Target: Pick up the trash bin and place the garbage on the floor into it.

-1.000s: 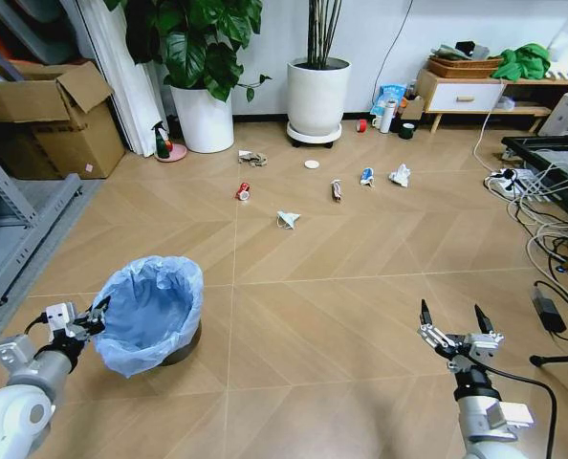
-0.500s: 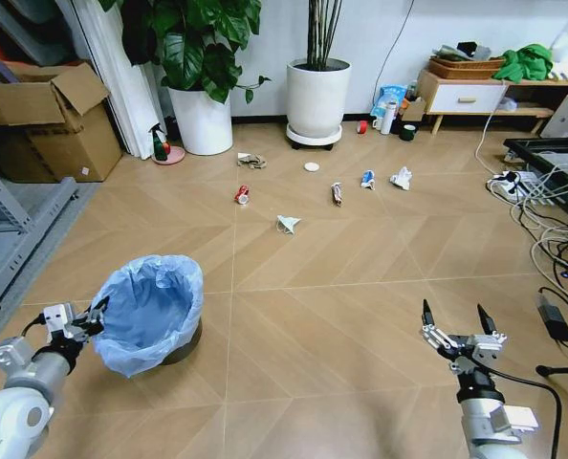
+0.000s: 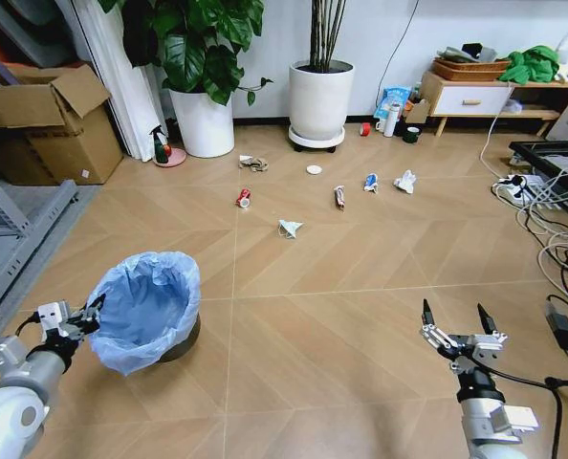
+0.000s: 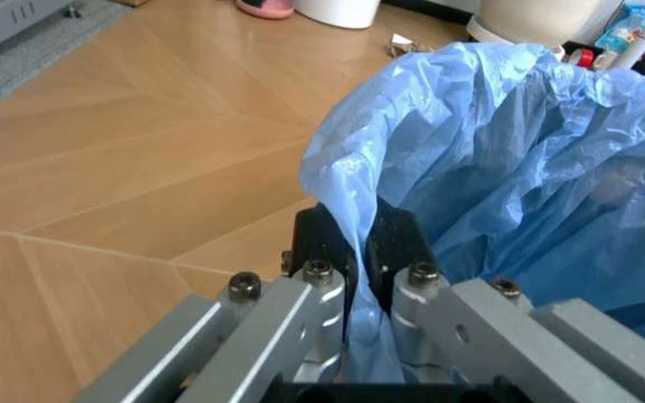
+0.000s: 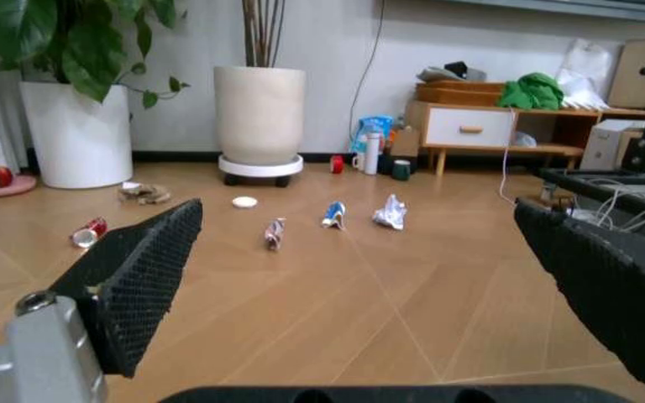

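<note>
Your left end effector (image 4: 354,252) pinches the blue liner at the trash bin (image 3: 146,311) rim; nothing visible inside. Your right end effector (image 3: 454,323) spreads wide, garbage (image 3: 289,228) well ahead on the floor (image 3: 341,325).

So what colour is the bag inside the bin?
Light blue; the bag shows best in the left wrist view.

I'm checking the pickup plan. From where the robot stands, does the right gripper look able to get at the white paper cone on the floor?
Probably not yet. The open right gripper has bare tan herringbone floor ahead, so nothing blocks it, but the white paper cone lies well beyond it.
</note>
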{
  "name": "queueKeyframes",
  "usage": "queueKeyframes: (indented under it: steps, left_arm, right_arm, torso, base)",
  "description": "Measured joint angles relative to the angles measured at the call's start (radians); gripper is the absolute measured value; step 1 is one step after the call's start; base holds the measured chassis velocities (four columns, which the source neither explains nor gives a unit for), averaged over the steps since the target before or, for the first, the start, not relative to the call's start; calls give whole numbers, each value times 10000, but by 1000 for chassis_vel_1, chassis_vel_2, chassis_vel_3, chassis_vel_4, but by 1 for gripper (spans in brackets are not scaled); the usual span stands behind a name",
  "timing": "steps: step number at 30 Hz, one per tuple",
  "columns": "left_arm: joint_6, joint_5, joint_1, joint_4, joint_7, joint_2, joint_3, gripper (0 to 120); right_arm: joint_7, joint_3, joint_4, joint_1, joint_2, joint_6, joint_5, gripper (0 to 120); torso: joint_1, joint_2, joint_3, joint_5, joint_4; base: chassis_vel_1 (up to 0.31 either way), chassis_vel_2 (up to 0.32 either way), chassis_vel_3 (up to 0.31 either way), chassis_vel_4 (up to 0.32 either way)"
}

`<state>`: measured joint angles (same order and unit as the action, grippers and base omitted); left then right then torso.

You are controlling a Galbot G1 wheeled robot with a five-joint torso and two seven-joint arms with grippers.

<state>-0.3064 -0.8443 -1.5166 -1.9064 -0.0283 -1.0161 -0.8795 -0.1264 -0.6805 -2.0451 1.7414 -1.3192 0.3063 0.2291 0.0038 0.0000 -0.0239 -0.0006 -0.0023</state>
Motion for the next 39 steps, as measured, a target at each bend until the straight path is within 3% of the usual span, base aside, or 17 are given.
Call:
queueKeyframes:
  steps: [39]
  left_arm:
    - [37, 81, 74, 95, -26, -63, 210, 0]
  right_arm:
    - [-19, 32, 165, -126, 36, -18, 38, 100]
  torso:
    - [0, 0, 0, 0, -1]
  base:
    - [-114, 113, 115, -120]
